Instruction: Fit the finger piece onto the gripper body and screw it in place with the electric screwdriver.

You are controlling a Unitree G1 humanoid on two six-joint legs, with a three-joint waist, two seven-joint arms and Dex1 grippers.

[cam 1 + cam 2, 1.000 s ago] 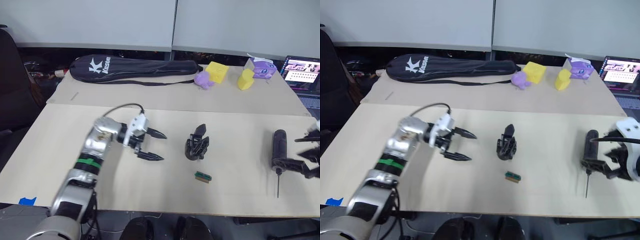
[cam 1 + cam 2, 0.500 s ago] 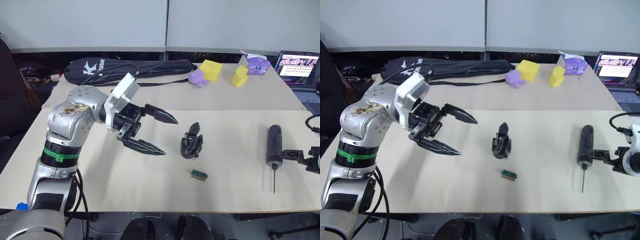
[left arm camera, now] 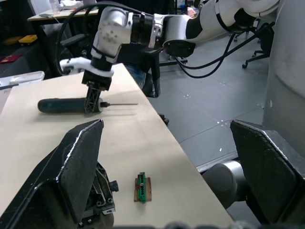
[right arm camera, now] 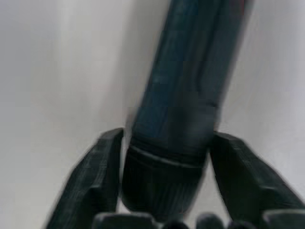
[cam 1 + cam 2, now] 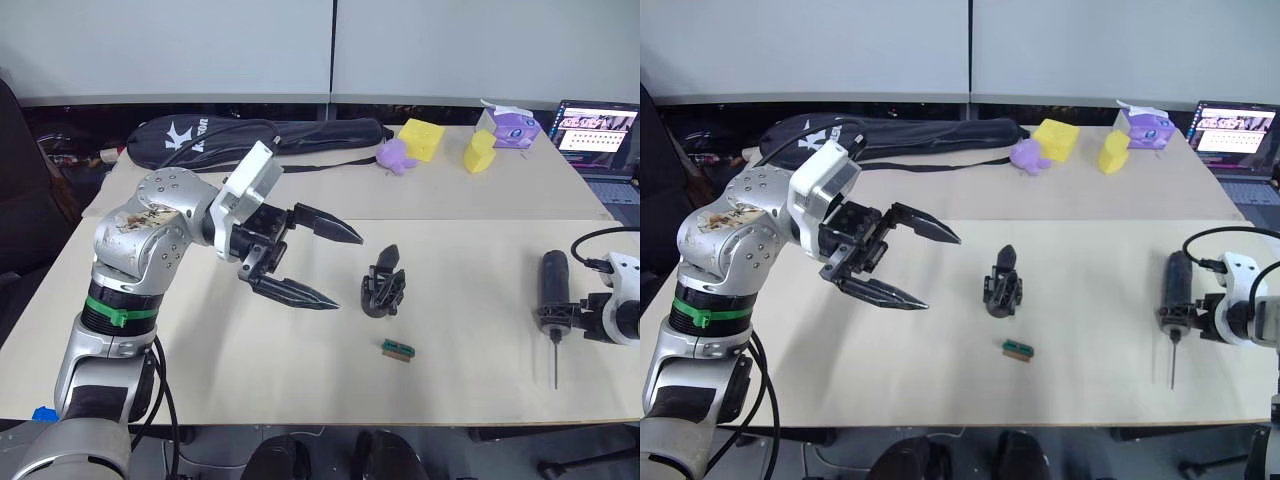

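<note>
**Screwdriver straddled at the right edge**

Partly hidden, the right gripper [image 5: 1185, 325] straddles the electric screwdriver [image 5: 553, 286] near the table's [image 5: 300, 370] right edge; actual grip is unclear. Left gripper [image 5: 318, 268] hovers wide open, empty. Gripper body [image 5: 383, 293] stands mid-table, finger piece sticking up from it.

I counted one gripper body [image 5: 383, 296] with one finger piece [image 5: 388, 256] sticking up from it. There was one electric screwdriver [image 5: 553, 285] and one tiny green block [image 5: 399, 349]. I saw two yellow foam shapes [image 5: 423, 139], one purple soft toy [image 5: 395, 156], one purple box [image 5: 511, 126], one long black racket bag [image 5: 262, 138] and one laptop [image 5: 599, 131]. I had two grippers: my left gripper [image 5: 332, 268] and my right gripper [image 3: 93, 106].
</note>
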